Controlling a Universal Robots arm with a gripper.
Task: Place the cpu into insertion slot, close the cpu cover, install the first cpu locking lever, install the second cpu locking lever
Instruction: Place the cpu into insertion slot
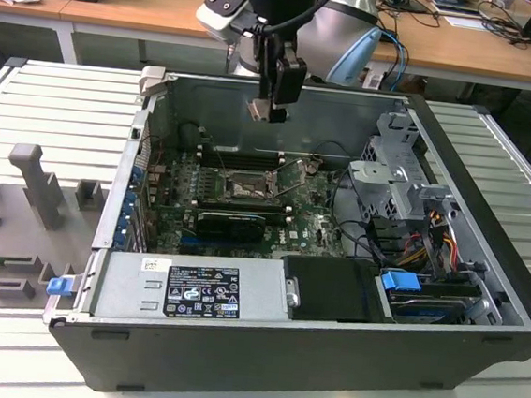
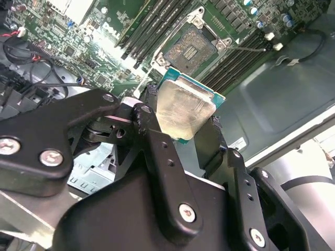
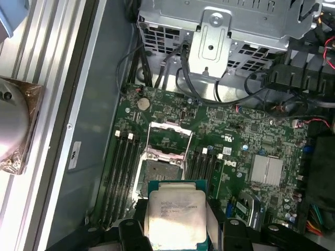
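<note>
Holding cpu [image 3: 175,217] high above the open case [image 1: 260,349].
Pinched by opposite edges between closed fingers of gripper [image 2: 180,125], likely to spare its underside; poised well above insertion slot [image 3: 159,170], left bare by cpu cover [image 3: 169,126] swung open for clear entry.

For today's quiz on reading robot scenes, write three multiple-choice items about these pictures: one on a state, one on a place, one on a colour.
1. The insertion slot is: A empty; B filled; C covered.
2. Where is the cpu? A in that slot; B in the gripper; C on a desk.
3. The cpu's metal face is: A silvery; B red; C black.
Answers: 1A, its bare contacts show. 2B, the gripper clamps its edges. 3A, pale metal in both wrist views.
</note>
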